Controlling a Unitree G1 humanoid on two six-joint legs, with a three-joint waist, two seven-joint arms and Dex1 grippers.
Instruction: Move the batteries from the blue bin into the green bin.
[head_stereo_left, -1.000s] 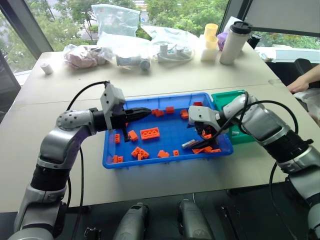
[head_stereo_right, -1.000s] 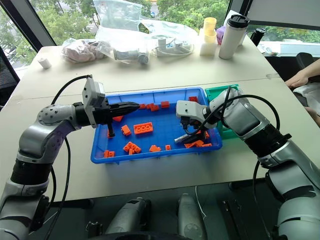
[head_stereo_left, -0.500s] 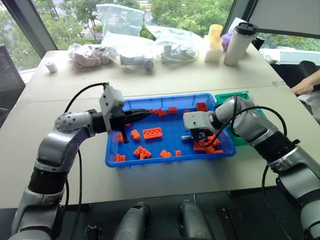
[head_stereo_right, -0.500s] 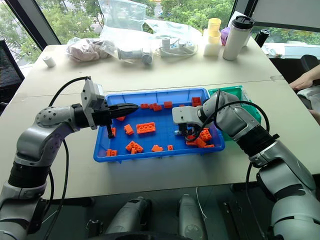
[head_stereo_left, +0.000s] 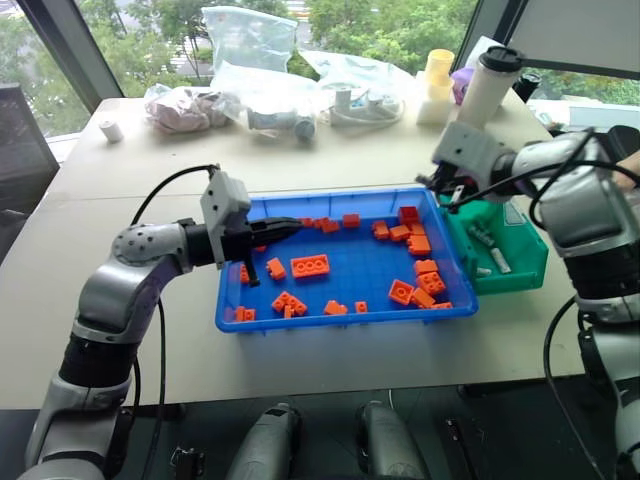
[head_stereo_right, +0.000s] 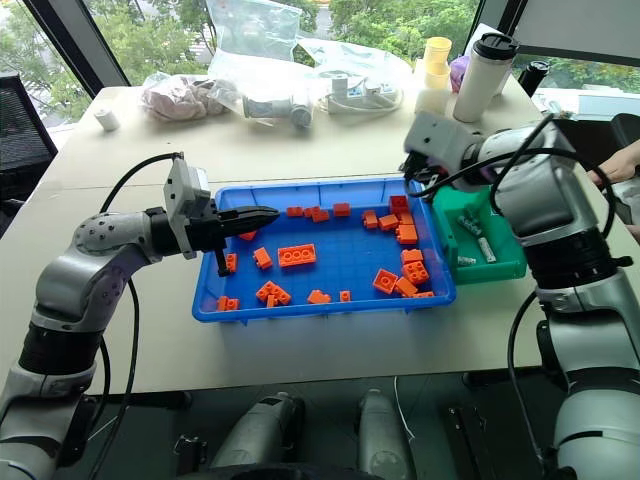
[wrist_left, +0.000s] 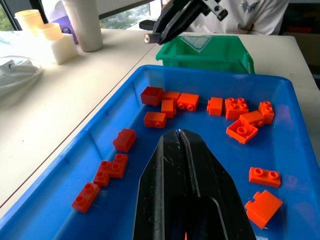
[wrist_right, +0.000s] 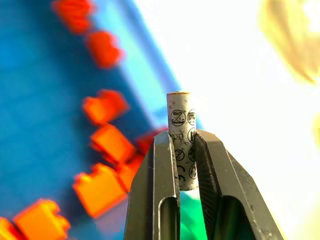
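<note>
The right jaws (wrist_right: 185, 150) clamp a battery (wrist_right: 182, 135), its length along them. The green bin (head_stereo_left: 520, 258) lies just right, below. The left jaws (wrist_left: 180, 145) are shut, empty.

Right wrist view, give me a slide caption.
Right tool grips a small silver-grey cylindrical battery above the blue plastic bin.

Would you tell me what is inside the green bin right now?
Three batteries lie on the floor of the green bin; its near-left corner is hidden behind its wall.

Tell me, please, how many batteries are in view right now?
4. One battery is held in the right gripper's fingers; three batteries lie in the green bin. Others may be hidden.
</note>
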